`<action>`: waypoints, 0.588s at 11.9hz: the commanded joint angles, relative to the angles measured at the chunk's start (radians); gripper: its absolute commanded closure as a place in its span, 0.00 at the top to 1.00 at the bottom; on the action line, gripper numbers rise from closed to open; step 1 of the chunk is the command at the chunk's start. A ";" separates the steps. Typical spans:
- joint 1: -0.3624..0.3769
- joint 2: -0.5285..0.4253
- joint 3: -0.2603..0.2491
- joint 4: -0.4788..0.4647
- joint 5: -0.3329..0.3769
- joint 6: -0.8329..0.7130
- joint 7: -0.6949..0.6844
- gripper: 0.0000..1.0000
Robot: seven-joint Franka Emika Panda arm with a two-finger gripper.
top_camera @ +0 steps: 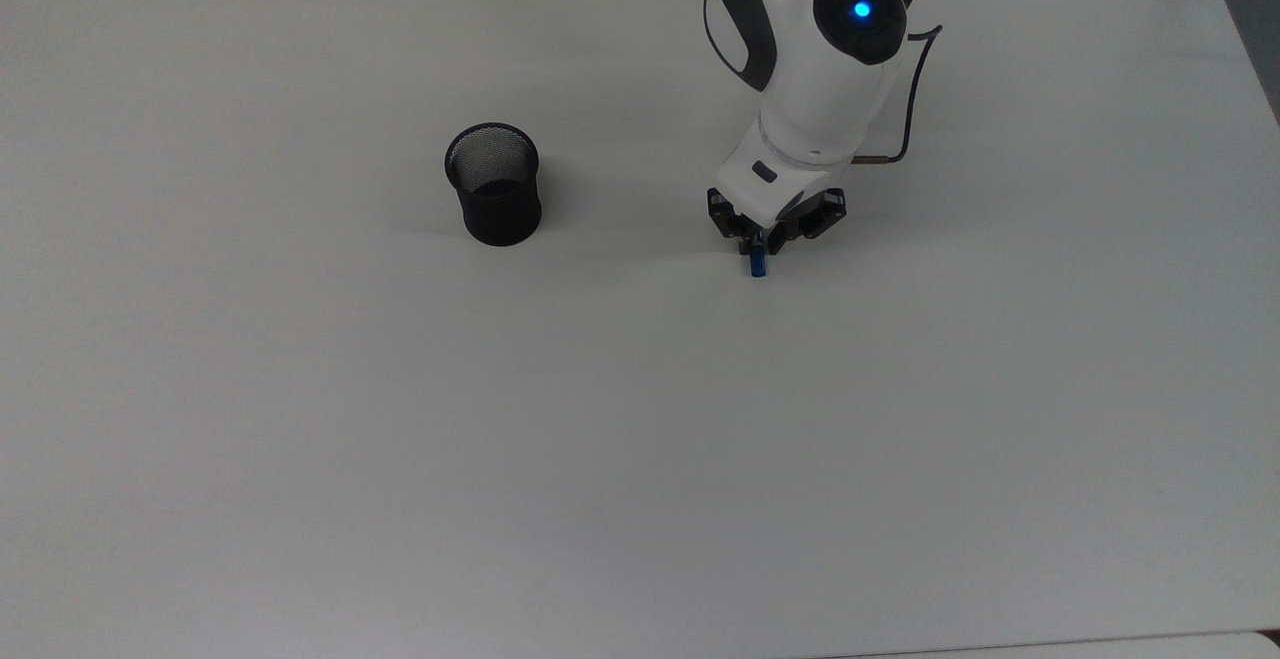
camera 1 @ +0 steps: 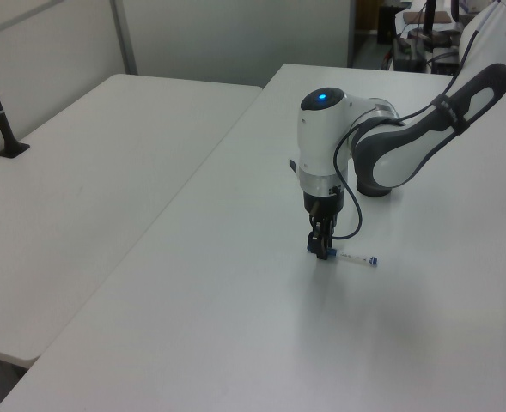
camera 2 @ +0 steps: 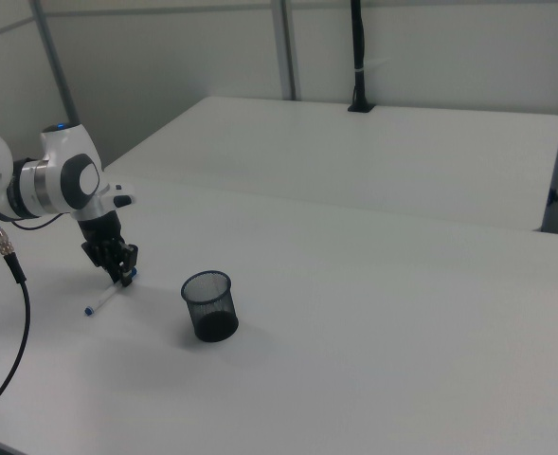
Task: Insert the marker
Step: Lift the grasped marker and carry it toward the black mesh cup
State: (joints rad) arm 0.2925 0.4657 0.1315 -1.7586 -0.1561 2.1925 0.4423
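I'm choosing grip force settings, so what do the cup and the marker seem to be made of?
The cup looks like black wire mesh, probably metal: its wall shows a fine see-through grid, matte. The marker looks like smooth plastic: a white barrel with a blue cap, lying on the table under the gripper.

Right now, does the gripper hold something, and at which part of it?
The gripper is still closing around the marker near its blue cap end; the marker still lies on the table, not lifted.
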 commanded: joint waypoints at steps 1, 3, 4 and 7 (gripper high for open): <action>-0.003 -0.010 -0.018 0.011 -0.014 0.012 0.022 0.00; -0.059 -0.063 -0.020 0.056 -0.016 0.003 0.023 0.00; -0.100 -0.109 -0.021 0.056 -0.017 0.003 0.018 0.00; -0.241 -0.226 -0.020 0.045 -0.020 -0.003 0.012 0.00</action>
State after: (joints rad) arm 0.1482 0.3558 0.1063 -1.6676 -0.1637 2.1952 0.4490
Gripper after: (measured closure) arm 0.819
